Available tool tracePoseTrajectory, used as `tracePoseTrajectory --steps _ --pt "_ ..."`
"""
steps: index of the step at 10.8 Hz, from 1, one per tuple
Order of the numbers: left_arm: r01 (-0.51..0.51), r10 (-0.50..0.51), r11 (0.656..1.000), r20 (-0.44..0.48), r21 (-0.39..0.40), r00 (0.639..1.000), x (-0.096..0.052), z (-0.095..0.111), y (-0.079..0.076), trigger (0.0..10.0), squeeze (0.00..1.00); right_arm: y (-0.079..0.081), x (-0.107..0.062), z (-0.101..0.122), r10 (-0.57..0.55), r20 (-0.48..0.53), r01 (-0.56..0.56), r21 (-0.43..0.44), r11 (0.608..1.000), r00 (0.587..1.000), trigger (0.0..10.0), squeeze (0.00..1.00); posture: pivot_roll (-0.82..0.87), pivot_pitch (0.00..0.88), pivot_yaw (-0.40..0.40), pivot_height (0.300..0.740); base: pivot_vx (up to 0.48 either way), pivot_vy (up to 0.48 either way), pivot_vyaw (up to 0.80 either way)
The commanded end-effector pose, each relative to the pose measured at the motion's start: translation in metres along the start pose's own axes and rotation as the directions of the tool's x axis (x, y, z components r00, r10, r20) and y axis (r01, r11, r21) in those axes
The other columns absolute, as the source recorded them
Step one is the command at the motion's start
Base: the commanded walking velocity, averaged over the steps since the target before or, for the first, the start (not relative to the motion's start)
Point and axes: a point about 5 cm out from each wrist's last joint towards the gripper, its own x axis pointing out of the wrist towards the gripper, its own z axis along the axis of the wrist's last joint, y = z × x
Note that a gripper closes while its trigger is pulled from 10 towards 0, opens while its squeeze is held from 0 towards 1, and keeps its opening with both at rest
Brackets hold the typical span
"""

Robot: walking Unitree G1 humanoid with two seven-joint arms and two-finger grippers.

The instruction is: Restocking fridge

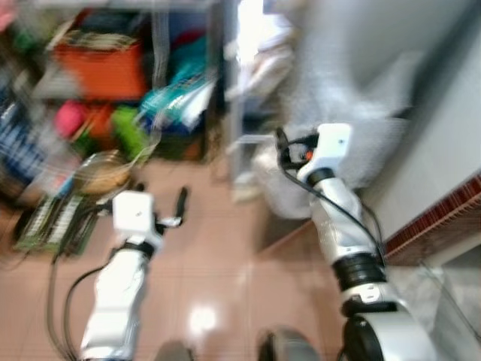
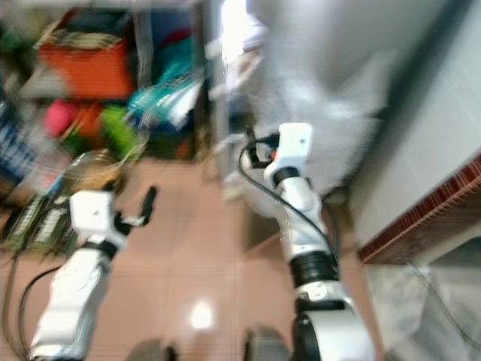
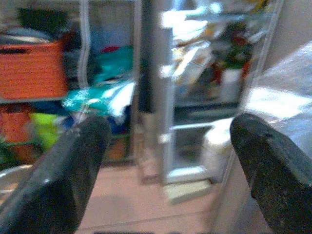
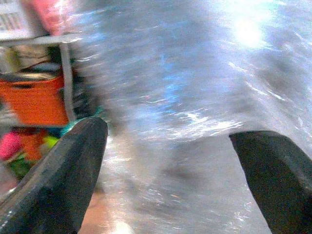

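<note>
Both claws are held out in front with nothing in them. Left gripper [image 3: 165, 161] has its two black fingers wide apart, and the open fridge [image 3: 214, 73] lies far ahead between them, its shelves full of blurred food. Right gripper [image 4: 165, 165] is also wide open and points at a shiny silver door [image 4: 195, 87] close before it. On the far left stands a rack with an orange crate [image 1: 101, 64]. Everything stands on the pink tile floor [image 1: 218, 271].
</note>
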Motion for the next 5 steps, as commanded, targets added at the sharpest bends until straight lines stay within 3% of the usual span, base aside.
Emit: tracePoseTrajectory --steps 1,5 --pt "-0.009 0.009 1.0 -0.02 0.012 1.0 -0.0048 -0.0035 0.0064 10.0 0.0 0.0013 0.0021 0.0059 -0.01 0.025 0.009 0.014 1.0 1.0 10.0 0.0 0.09 0.107 -0.017 0.74 0.472 0.0 0.0" --pt "-0.009 0.009 1.0 -0.02 0.012 1.0 -0.0048 -0.0035 0.0064 10.0 0.0 0.0013 0.0021 0.0059 -0.01 0.025 0.009 0.014 1.0 1.0 10.0 0.0 0.09 0.107 -0.017 0.74 0.472 0.0 0.0"
